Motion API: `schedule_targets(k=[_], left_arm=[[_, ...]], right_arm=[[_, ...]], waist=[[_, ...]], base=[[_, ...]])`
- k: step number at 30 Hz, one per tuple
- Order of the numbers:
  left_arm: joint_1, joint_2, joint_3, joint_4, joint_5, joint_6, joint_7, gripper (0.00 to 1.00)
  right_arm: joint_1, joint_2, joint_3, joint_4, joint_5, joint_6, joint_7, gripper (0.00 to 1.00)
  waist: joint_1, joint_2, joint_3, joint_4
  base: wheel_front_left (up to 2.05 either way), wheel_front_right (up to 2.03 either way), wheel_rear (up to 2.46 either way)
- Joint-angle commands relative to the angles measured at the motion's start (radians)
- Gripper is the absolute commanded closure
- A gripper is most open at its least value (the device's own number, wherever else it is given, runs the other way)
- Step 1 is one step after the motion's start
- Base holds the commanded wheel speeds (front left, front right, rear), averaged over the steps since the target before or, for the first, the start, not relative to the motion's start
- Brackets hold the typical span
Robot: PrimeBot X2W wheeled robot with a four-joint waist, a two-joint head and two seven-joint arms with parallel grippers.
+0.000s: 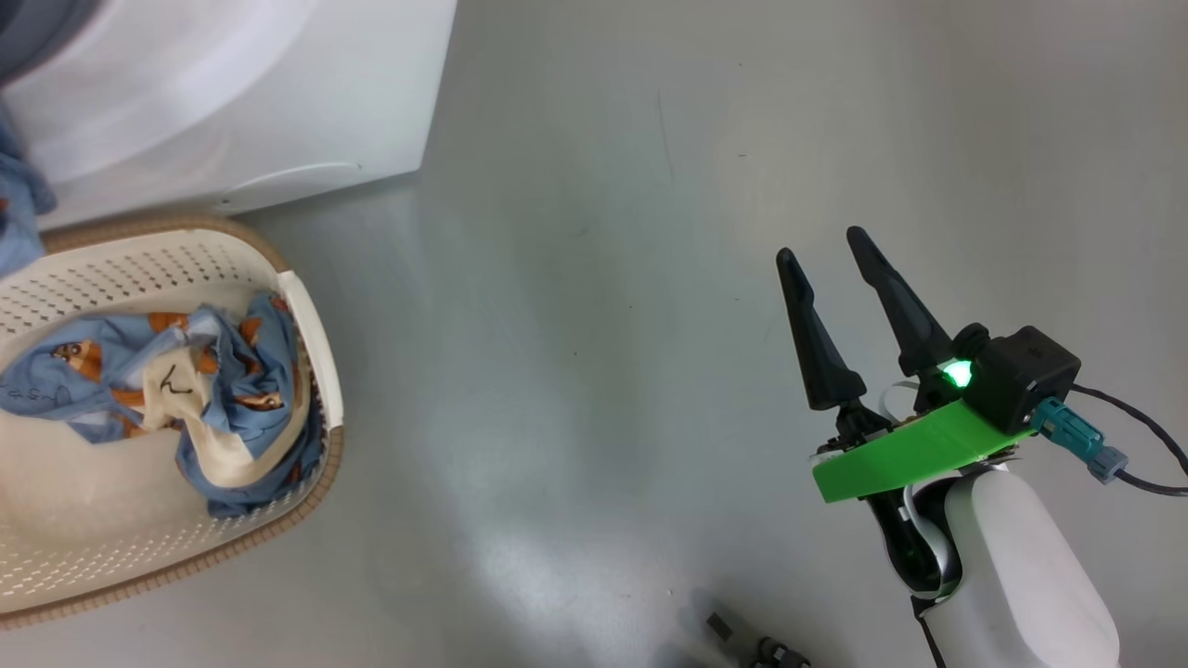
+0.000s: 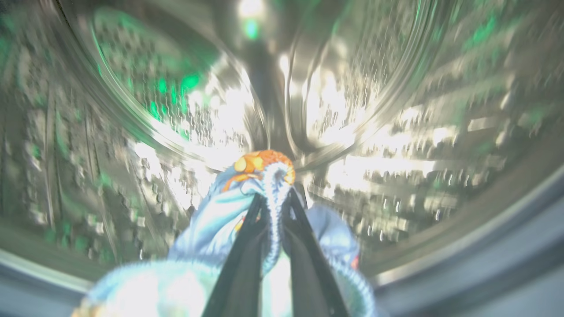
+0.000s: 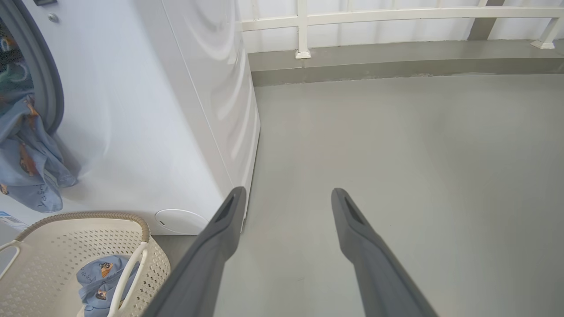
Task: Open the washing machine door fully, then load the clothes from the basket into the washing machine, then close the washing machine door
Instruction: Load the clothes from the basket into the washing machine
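— Washing machine [image 1: 232, 93]?
— Just beside the basket [image 1: 311, 325], clothes [image 1: 186, 390] heaped inside that.
— Left fingers [image 2: 251, 237]?
— Inside the drum [image 2: 396, 110], pinched tight on 1 blue garment [image 2: 211, 220].
— Right fingers [image 1: 817, 343]?
— Spread wide, empty, over the floor [image 1: 603, 278].

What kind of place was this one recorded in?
Probably a laundry corner of a plain utility or test space: a white washing machine stands on a bare grey floor, a basket of clothes sits before it, and a white railing runs behind.
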Motion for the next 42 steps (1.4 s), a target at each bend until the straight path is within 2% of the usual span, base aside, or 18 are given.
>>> schedule_targets(k=[1, 2, 3, 8, 16, 26, 42], left_arm=[[-0.002, 0.043, -0.010, 0.066, 0.014, -0.005, -0.005, 0.65], [-0.016, 0.043, -0.018, 0.106, 0.016, -0.005, -0.005, 0.39], [-0.031, 0.040, -0.021, 0.141, 0.012, -0.006, -0.005, 0.00], [-0.083, 0.037, -0.053, 0.232, 0.013, -0.009, -0.005, 0.00], [-0.061, 0.018, -0.073, 0.215, -0.023, -0.011, -0.005, 0.00], [0.096, -0.014, -0.039, 0.005, -0.091, -0.011, -0.005, 0.00], [0.429, -0.108, 0.079, -0.333, -0.053, -0.011, -0.005, 0.00]], right_arm=[[0.003, 0.002, 0.021, -0.019, 0.000, 0.002, -0.005, 0.00], [0.004, 0.002, 0.022, -0.018, 0.000, 0.002, -0.005, 0.00], [0.005, 0.002, 0.022, -0.017, 0.000, 0.002, -0.005, 0.00], [0.007, 0.003, 0.021, -0.016, 0.000, 0.002, -0.005, 0.00], [0.007, 0.001, 0.016, -0.015, -0.003, 0.002, -0.005, 0.00], [0.008, -0.012, -0.005, -0.022, -0.010, 0.002, -0.005, 0.00], [0.010, -0.028, -0.046, -0.031, -0.018, 0.002, -0.005, 0.00]], waist=[[0.0000, 0.0000, -0.007, 0.004], [0.0000, 0.0000, -0.009, 0.005], [0.0000, 0.0000, -0.011, 0.006], [0.0000, 0.0000, -0.020, 0.014], [0.0000, 0.0000, -0.031, 0.031], [0.0000, 0.0000, -0.041, 0.069], [0.0000, 0.0000, -0.057, 0.135]], base=[[0.00, 0.00, 0.00], [0.00, 0.00, 0.00], [0.00, 0.00, 0.00], [0.00, 0.00, 0.00], [0.00, 0.00, 0.00], [0.00, 0.00, 0.00], [0.00, 0.00, 0.00]])
